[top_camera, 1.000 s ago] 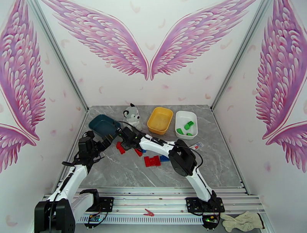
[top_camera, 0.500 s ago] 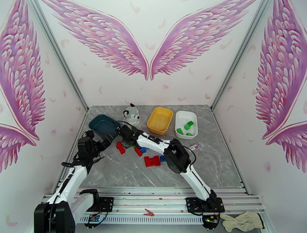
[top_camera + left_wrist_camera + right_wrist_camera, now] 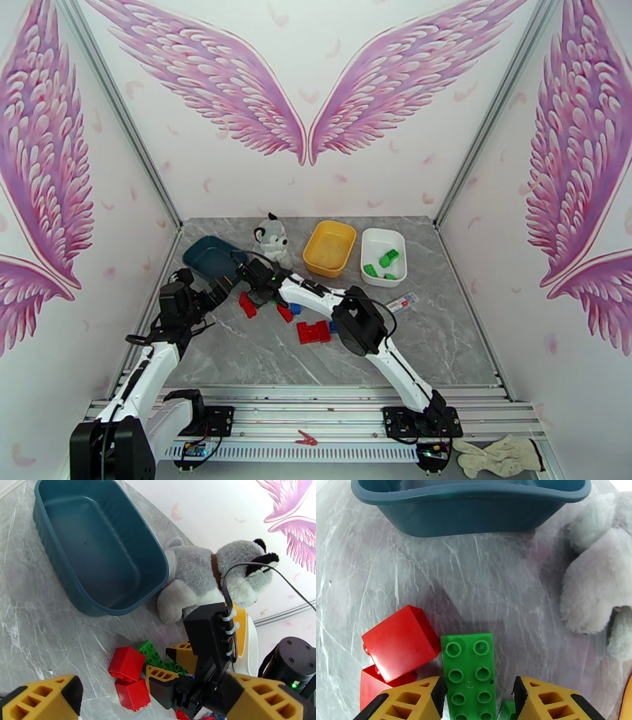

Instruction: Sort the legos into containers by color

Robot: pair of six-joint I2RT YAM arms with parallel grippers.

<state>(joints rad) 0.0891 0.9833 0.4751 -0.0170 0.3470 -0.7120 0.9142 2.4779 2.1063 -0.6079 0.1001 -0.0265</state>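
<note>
A green lego [image 3: 470, 669] lies studs-up on the marble table between the fingers of my right gripper [image 3: 478, 695]. The jaws are open, with a gap on the lego's right side. Two red legos [image 3: 399, 642] lie to its left. From the left wrist the same green lego [image 3: 152, 653] and red legos [image 3: 127, 663] show beside my right gripper [image 3: 160, 661]. My left gripper [image 3: 154, 705] hangs wide open and holds nothing, near the dark teal container [image 3: 79, 539]. From above, red and blue legos [image 3: 314, 331] lie mid-table, the yellow container [image 3: 330, 246] stands behind them, and the white container [image 3: 371, 237] holds green legos [image 3: 387, 259].
A grey-and-white plush dog [image 3: 272, 237] sits between the teal container [image 3: 207, 256] and the yellow one, and its paw [image 3: 596, 586] is close on the right of my right gripper. A small card [image 3: 404, 300] lies right of the legos. Both arms crowd the left middle.
My right arm's elbow has swung left and farther over the table, while its gripper stays at the left lego cluster. The left arm has not moved.
</note>
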